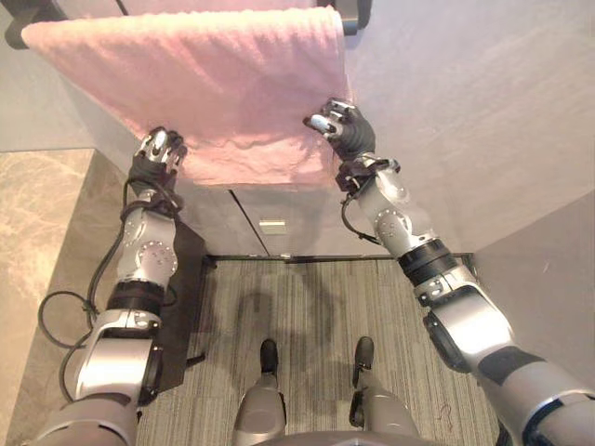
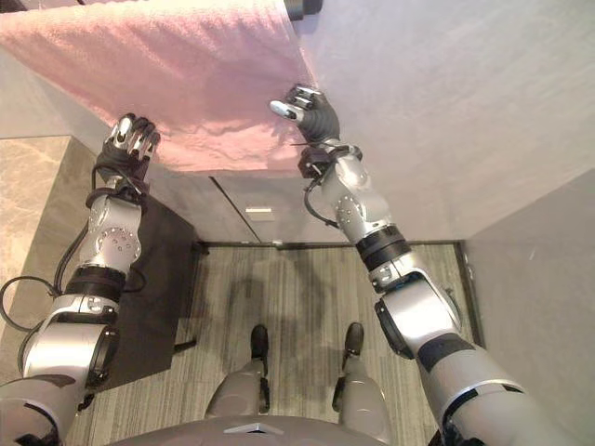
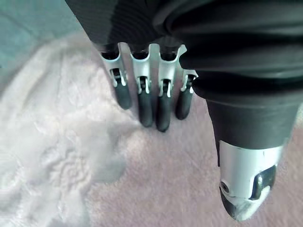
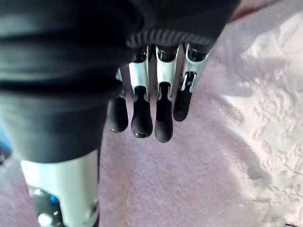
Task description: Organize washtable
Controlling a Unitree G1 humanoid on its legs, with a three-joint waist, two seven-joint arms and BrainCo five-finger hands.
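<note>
A pink towel (image 1: 214, 84) hangs spread over a dark bar (image 1: 351, 17) against the grey wall, its lower edge rumpled. My left hand (image 1: 156, 158) is at the towel's lower left corner. In the left wrist view its fingers (image 3: 144, 104) lie straight against the cloth (image 3: 161, 179), the thumb (image 3: 246, 184) held apart. My right hand (image 1: 344, 130) is at the towel's lower right edge. Its fingers (image 4: 161, 113) point nearly straight onto the pink cloth (image 4: 189, 179), with nothing pinched between them and the thumb.
A marble-patterned surface (image 1: 37, 214) lies at the left. Below the towel is a grey cabinet front with a small handle (image 1: 272, 225). A black panel (image 1: 186, 297) stands by my left arm, and striped carpet (image 1: 307, 307) covers the floor.
</note>
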